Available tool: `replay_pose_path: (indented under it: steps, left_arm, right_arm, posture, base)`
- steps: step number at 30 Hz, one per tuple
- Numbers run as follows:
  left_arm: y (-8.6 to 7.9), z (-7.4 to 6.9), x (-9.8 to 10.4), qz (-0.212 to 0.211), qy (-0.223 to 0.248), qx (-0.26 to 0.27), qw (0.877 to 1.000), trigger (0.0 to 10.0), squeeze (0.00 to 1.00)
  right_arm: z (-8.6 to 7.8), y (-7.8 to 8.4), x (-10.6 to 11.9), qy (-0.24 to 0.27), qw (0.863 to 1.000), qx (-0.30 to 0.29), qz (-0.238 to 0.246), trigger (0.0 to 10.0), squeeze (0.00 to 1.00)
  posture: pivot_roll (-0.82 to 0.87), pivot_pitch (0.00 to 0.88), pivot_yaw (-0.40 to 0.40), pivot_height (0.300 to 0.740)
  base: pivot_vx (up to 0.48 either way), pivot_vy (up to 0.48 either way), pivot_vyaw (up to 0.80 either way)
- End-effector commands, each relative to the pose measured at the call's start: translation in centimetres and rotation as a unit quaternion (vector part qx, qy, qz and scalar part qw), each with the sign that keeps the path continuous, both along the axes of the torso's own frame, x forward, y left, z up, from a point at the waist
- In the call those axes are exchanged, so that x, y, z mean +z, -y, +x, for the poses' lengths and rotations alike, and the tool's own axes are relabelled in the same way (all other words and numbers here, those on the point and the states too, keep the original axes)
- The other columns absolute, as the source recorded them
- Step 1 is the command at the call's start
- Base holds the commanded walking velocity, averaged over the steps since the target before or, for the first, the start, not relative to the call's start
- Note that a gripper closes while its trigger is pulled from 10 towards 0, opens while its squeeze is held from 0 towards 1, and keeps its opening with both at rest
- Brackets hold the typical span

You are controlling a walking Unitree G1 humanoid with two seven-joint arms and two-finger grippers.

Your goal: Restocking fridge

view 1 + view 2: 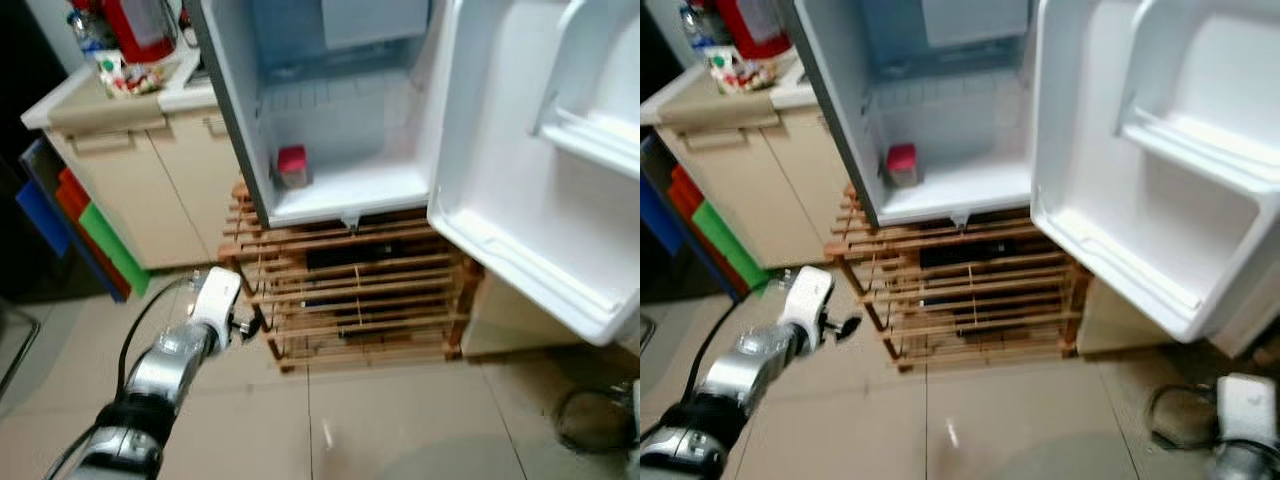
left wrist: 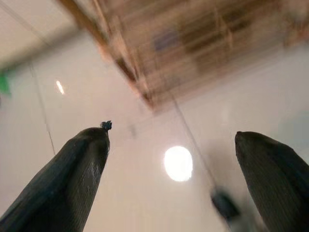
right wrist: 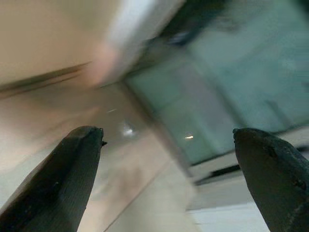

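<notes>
A small white fridge (image 1: 350, 195) stands open on a wooden slatted rack (image 1: 360, 290), its door (image 1: 540, 200) swung out to the right with bare door shelves. Inside, a small jar with a red lid (image 1: 292, 166) sits at the left of the bottom shelf. My left gripper (image 1: 247, 325) hangs low over the floor just left of the rack; its fingers (image 2: 72, 179) are open with nothing between them. My right arm (image 1: 1245, 405) sits low at the right, below the door. The right gripper (image 3: 169, 140) is open and holds nothing.
A beige cabinet (image 1: 130, 170) stands left of the fridge, with a red container (image 1: 140, 25) and small items on its counter. Blue, red and green boards (image 1: 90, 225) lean against its side. A dark cable (image 1: 590, 420) hangs from my right arm at the right.
</notes>
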State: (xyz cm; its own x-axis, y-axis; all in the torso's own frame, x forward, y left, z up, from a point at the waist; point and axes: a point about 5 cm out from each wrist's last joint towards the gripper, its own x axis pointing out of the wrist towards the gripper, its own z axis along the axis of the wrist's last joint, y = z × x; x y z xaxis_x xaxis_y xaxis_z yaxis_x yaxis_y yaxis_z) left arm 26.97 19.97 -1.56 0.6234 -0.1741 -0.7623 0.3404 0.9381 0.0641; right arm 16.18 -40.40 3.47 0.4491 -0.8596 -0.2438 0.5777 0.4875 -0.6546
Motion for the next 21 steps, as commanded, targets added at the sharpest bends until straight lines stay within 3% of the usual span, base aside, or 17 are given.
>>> replay_pose_path:
  steps: [1,3,9,10,15,19,21]
  left_arm:
    - [-0.9,-1.0,-1.0,0.019,-0.028,0.003,0.999,10.0,0.0]
    - [-1.0,-1.0,-1.0,0.024,-0.026,0.0,0.999,10.0,0.0]
    - [-1.1,-0.5,-0.7,0.031,-0.015,-0.02,0.999,10.0,0.0]
    - [-1.0,-0.5,-0.8,0.031,-0.015,-0.022,0.999,10.0,0.0]
    - [-0.5,-0.8,-1.3,0.03,-0.021,-0.034,0.999,10.0,0.0]
    - [0.2,-1.7,-2.1,0.033,-0.034,-0.06,0.997,10.0,0.0]
    - [0.2,-1.8,-2.2,0.033,-0.034,-0.061,0.997,10.0,0.0]
  right_arm:
    - [0.8,0.8,1.7,0.038,0.999,-0.015,-0.023,10.0,0.0]
    - [1.4,1.2,2.6,0.051,0.998,-0.011,-0.037,10.0,0.0]
    - [5.6,1.7,8.2,0.142,0.983,0.05,-0.102,10.0,0.0]
    - [6.8,1.3,9.1,0.17,0.978,0.073,-0.093,10.0,0.0]
    - [8.4,-0.1,9.3,0.2,0.972,0.113,-0.049,10.0,0.0]
    - [10.2,-4.1,8.1,0.231,0.948,0.215,0.041,10.0,0.0]
    - [10.3,-4.8,7.9,0.236,0.943,0.228,0.055,10.0,0.0]
  posture:
    - [-0.19,0.0,0.124,0.74]
    - [-0.19,0.0,0.125,0.74]
    - [-0.19,0.0,0.136,0.74]
    - [-0.19,0.0,0.138,0.74]
    - [-0.19,0.0,0.138,0.74]
    - [-0.2,0.0,0.134,0.74]
    - [-0.2,0.0,0.133,0.74]
  base:
    - [0.0,0.0,0.0]
    - [0.0,0.0,0.0]
    - [0.0,0.0,0.0]
    - [0.0,0.0,0.0]
    - [0.0,0.0,0.0]
    - [0.0,0.0,0.0]
    - [0.0,0.0,0.0]
